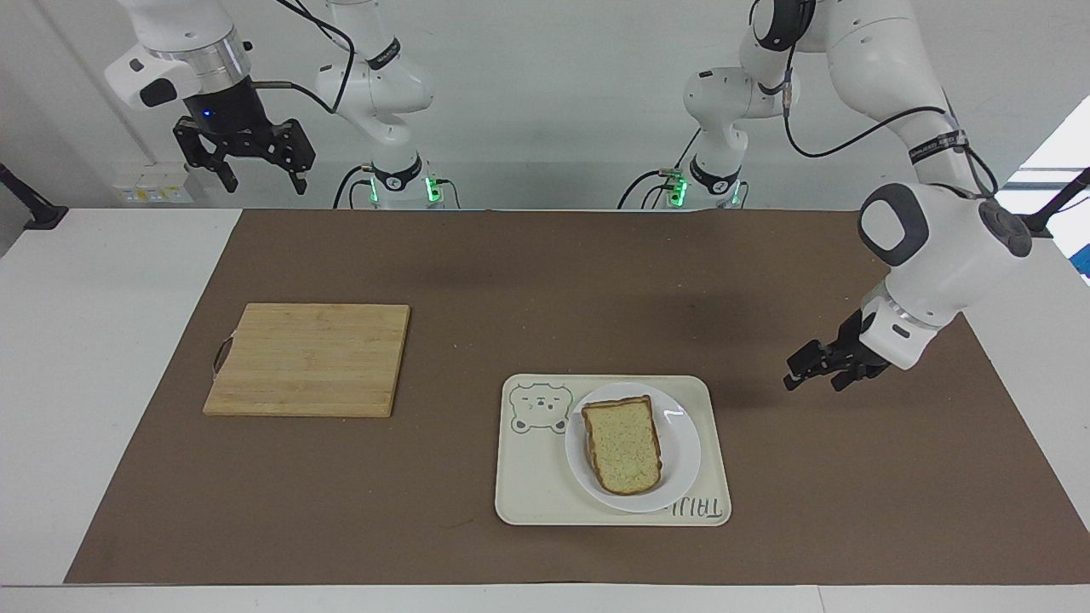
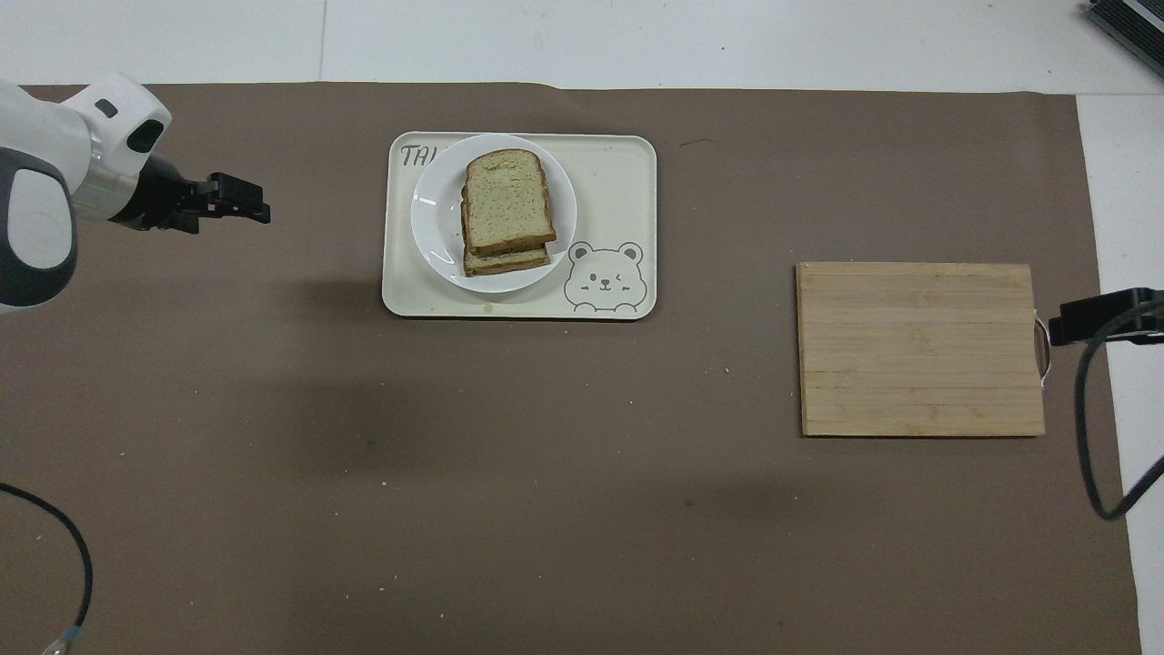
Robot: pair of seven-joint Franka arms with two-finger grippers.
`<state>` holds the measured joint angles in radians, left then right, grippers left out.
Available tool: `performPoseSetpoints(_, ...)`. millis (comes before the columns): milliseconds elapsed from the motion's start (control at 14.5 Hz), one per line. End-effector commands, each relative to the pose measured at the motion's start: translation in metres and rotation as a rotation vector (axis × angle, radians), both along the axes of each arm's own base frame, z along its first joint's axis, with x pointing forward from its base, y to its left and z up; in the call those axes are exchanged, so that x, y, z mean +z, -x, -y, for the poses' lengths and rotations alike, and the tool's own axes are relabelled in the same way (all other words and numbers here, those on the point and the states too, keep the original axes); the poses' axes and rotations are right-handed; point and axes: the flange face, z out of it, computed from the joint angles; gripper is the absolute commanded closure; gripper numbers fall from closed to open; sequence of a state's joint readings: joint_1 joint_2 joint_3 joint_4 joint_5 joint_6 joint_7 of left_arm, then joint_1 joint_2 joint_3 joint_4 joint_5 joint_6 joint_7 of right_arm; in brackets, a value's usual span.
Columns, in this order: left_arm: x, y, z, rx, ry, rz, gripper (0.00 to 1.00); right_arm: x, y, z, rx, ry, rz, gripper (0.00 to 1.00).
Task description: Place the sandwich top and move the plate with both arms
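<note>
brown paper covers most of the white counter (image 1: 111,358); pale wall at the top of the facing view.

the plate (image 1: 685,447) sits on the cream bear-print tray (image 1: 532,489), lower centre of the facing view, upper centre of the overhead view. the sandwich top (image 1: 624,443) lies on a lower slice on the plate, slightly offset so the lower slice's edge shows in the overhead view. a wooden cutting board (image 1: 308,359) lies mid-left of the facing view, bare.

left gripper (image 1: 816,368) hangs over bare paper at mid-right of the facing view, clear of the tray; fingers apart, holding nothing. right gripper (image 1: 255,166) waits raised at upper left, fingers spread, empty.

judgement: placing appears done; moving the plate does too. the plate is likely rigid, light, glossy and so slippery. if moving it again, take it at the bare rim toward either arm's end, clear of the bread. keep it level, since the soft, unsecured slices could slide.
</note>
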<state>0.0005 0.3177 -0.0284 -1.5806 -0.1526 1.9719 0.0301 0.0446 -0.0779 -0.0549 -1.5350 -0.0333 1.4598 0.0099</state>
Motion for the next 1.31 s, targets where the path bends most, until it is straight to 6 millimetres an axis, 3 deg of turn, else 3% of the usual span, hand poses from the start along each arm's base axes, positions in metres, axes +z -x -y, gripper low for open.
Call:
performPoseSetpoints(0,0.051,0.028,-0.012,-0.021,-0.11,-0.026,0.0,0.003,0.004,0.003,0.019,-0.006,-0.006,0.0)
performPoseSetpoints(345,0.134,0.076,-0.012,0.026,-0.161,-0.058,0.0,0.003,0.004,0.003,0.019,-0.006,-0.006,0.0)
performPoseSetpoints(553,0.162,0.103,-0.014,0.025,-0.169,-0.088,0.0,0.003,0.004,0.003,0.019,-0.006,-0.006,0.0)
performPoseSetpoints(760,0.164,0.11,-0.011,0.011,-0.171,-0.118,0.0,0.003,0.004,0.003,0.019,-0.006,-0.006,0.0)
performPoseSetpoints(898,0.176,0.12,-0.009,0.005,-0.157,-0.097,0.0,0.003,0.004,0.003,0.019,-0.006,-0.006,0.0)
performPoseSetpoints(1243,0.175,0.12,-0.009,0.011,-0.155,-0.097,0.0,0.003,0.004,0.003,0.019,-0.006,-0.006,0.0)
